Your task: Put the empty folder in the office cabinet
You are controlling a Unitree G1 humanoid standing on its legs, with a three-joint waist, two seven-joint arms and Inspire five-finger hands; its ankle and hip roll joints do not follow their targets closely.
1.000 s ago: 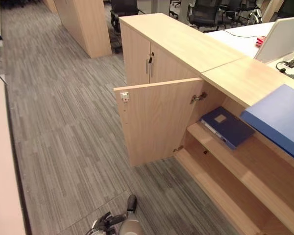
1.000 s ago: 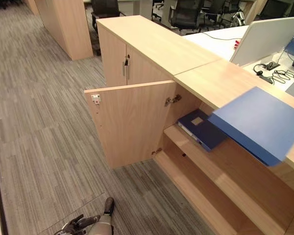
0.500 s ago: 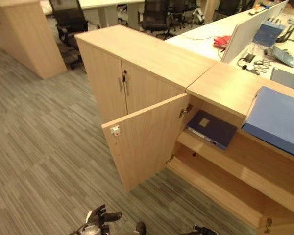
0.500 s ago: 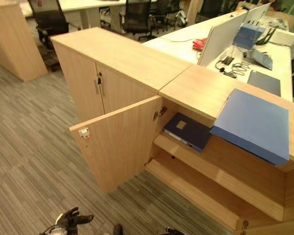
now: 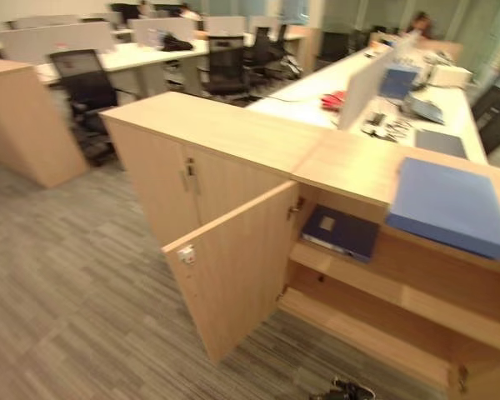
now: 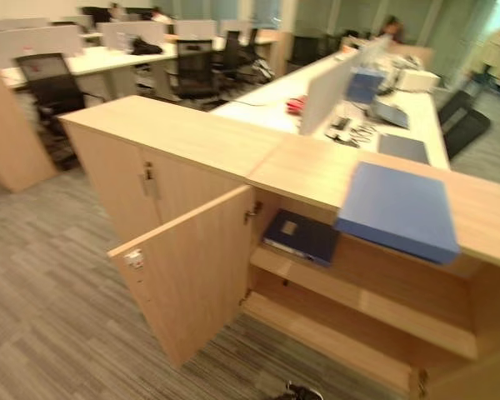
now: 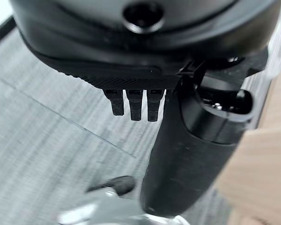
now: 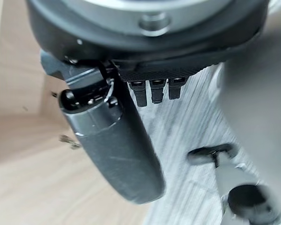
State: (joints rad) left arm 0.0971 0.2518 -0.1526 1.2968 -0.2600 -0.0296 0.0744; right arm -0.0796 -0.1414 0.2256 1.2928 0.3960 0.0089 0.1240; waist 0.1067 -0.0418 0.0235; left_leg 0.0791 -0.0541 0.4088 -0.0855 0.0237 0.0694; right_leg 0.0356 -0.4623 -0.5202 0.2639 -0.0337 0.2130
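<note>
Left hand (image 7: 187, 154): fingers straight, nothing held, above grey carpet (image 7: 42, 140). Right hand (image 8: 112, 145): fingers straight, nothing held, beside wood panel (image 8: 18, 70). Light blue folder (image 5: 448, 207) flat on cabinet worktop (image 5: 350, 167), 3 o'clock. Cabinet door (image 5: 237, 267) open at centre; dark blue folder (image 5: 342, 232) on upper shelf (image 5: 400, 292) inside. Desks, office chairs (image 5: 83, 83) at 12 o'clock.
</note>
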